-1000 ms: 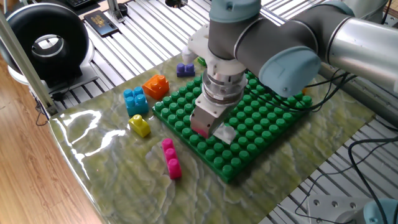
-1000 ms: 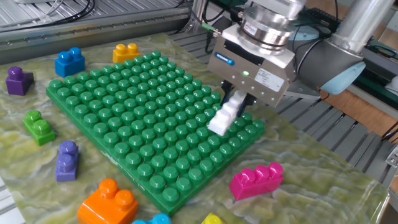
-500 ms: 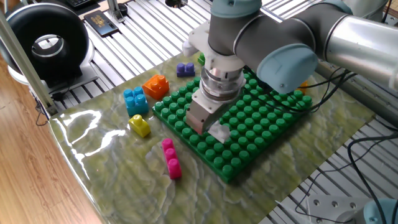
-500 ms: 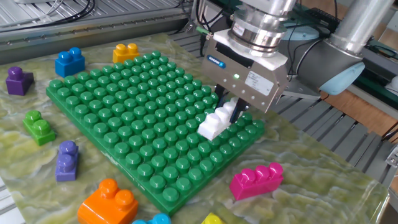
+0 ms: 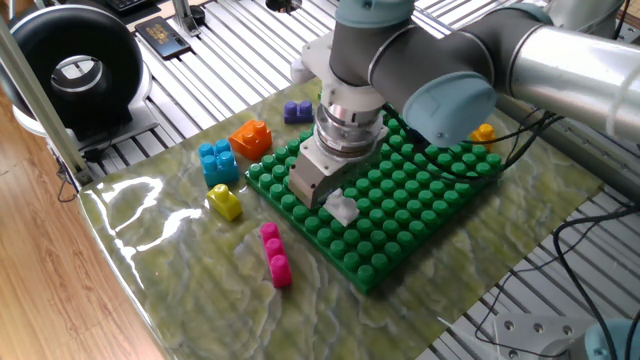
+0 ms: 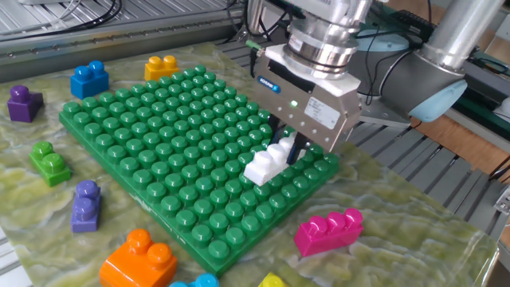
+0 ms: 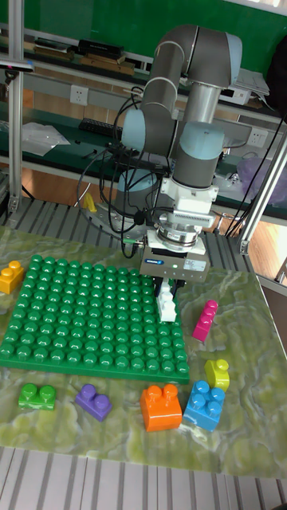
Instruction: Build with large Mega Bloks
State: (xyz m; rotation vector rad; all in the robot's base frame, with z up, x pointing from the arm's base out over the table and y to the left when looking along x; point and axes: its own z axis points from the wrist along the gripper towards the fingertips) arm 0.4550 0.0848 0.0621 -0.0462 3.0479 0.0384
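- At the far left of the other fixed view a small purple brick (image 6: 25, 103) and a blue brick (image 6: 89, 79) lie on the desk (image 6: 398, 207), apart from the baseplate (image 6: 143, 135).
- A light green brick (image 6: 49, 162) and a second purple one (image 6: 85, 205) lie in the lower left, just beside the plate's edge.
- An orange brick (image 6: 140, 257) sits at the bottom of the frame and a yellow brick (image 6: 162, 66) at the top, both off the plate.
- In the middle, the hand (image 6: 288, 151) is clenched on the white brick (image 6: 269, 160). It grips one end, and the other end sticks out tilted, low over the studs near the right part of the plate. I cannot tell if it already touches them.
- To the right, the pink brick (image 6: 329, 229) lies on the desk near the plate's corner.
- I judge the white brick to be light, stiff hollow plastic with smooth, rather slippery sides. It will not bend or break easily.
- The best hold seems to be across the two long flat sides, near the middle, not on the round studs. With the present grip at one end, the brick may turn between the fingers when it is pressed down.
- To seat it, the brick must first be level and lined up with the studs.
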